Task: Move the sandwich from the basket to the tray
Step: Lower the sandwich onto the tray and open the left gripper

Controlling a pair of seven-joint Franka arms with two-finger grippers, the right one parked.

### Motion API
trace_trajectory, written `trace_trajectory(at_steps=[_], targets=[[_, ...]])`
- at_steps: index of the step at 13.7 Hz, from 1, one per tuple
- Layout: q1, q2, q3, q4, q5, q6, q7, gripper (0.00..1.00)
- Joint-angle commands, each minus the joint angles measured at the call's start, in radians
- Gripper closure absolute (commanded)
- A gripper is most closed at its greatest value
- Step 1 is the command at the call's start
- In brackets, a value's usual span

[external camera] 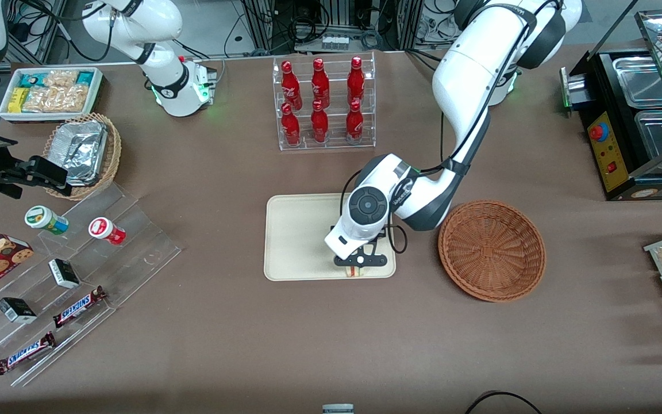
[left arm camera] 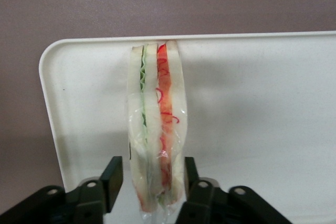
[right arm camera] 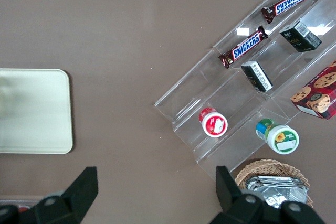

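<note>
Gripping the small clear-wrapped triangular wedge sandwich (left arm camera: pixel 156 129) of white bread with green and red-orange filling, my left gripper (left arm camera: pixel 152 184) is hanging low over the flat cream-white rectangular tray (external camera: pixel 296 241), at the corner nearest the front camera on the working arm's side. Its two black fingers (left arm camera: pixel 112 179) are standing on either side of the wedge with one pad touching the wrap and the other close against it, so I am judging the hold light and about ready to give up. The sandwich is standing on its edge with its filling layers facing my wrist camera, and it seems to be resting on the tray, though I cannot tell for certain. To finish well, I am thinking of opening slowly and lifting straight up, since a tall narrow wedge could tip. Its tip is reaching almost to the tray's low rim (left arm camera: pixel 247 36), so nudging it inward first would be safer. Beside the tray, the round reddish-brown woven wicker basket (external camera: pixel 492 250) is sitting with nothing in it, and open brown table lies nearer the front camera.
</note>
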State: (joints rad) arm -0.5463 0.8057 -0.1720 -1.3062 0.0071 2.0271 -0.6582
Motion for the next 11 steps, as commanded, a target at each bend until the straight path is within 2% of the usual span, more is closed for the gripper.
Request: trace_trajectory(at_steps=[1, 11], targets=[[-0.018, 0.010, 0.014, 0.022, 0.014, 0.001, -0.026, 0.00], [0.012, -0.066, 0.045, 0.058, 0.014, -0.014, -0.081, 0.00]])
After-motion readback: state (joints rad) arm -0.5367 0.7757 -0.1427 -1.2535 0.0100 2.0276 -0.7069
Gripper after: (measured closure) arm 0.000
